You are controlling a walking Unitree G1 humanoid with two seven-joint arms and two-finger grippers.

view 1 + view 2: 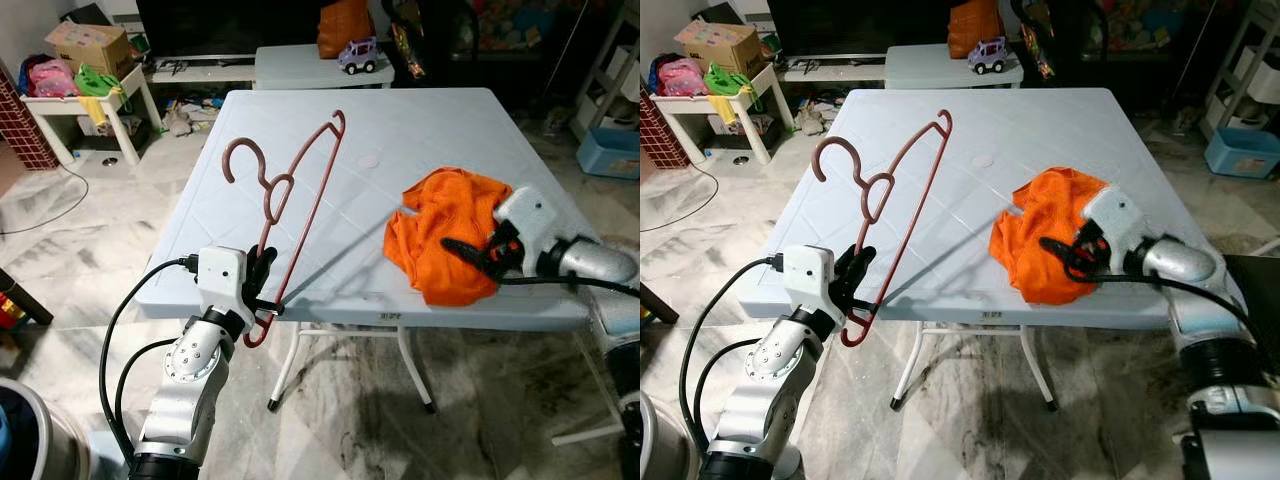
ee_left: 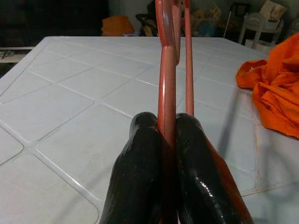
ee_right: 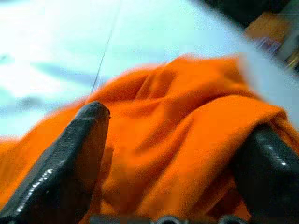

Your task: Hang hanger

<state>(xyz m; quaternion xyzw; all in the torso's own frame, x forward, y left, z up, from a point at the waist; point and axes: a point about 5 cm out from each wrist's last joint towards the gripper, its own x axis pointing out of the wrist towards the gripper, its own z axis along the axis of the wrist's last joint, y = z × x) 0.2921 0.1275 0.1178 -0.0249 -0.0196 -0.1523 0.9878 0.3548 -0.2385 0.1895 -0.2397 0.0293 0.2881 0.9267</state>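
A reddish-brown hanger (image 1: 243,143) stands tilted over the front left corner of the pale blue table (image 1: 420,120), its hook pointing up. My left gripper (image 1: 262,280) is shut on the hanger's lower corner; in the left wrist view the two black fingers (image 2: 140,158) squeeze the bar (image 2: 167,70). An orange cloth (image 1: 445,215) lies crumpled on the table's front right. My right gripper (image 1: 470,255) is low over that cloth and open, one finger on each side of a fold (image 3: 187,93).
A small round mark (image 1: 369,160) sits mid-table. Behind it is a low table with a toy car (image 1: 358,55) and an orange bag (image 1: 345,28). A white side table with a cardboard box (image 1: 88,45) stands far left, a blue bin (image 1: 610,152) far right.
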